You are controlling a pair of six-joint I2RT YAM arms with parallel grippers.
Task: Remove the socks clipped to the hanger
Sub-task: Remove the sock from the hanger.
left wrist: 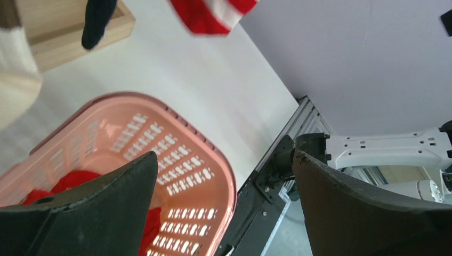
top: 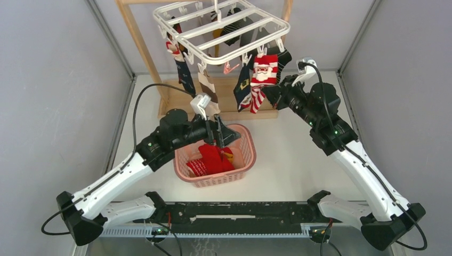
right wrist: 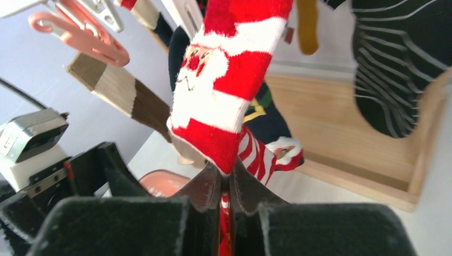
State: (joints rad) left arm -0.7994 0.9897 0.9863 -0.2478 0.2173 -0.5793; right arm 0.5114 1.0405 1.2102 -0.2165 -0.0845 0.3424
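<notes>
Sock [right wrist: 224, 96] in raised right hand [right wrist: 226, 180]

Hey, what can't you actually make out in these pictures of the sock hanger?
- Top view: socks at the back of the hanger overlap behind its bars, so no count.
- Right wrist view: the clip holding the Santa sock is cut off by the top edge.
- Left wrist view: a finger of the left gripper hides most of the red socks in the basket.
</notes>
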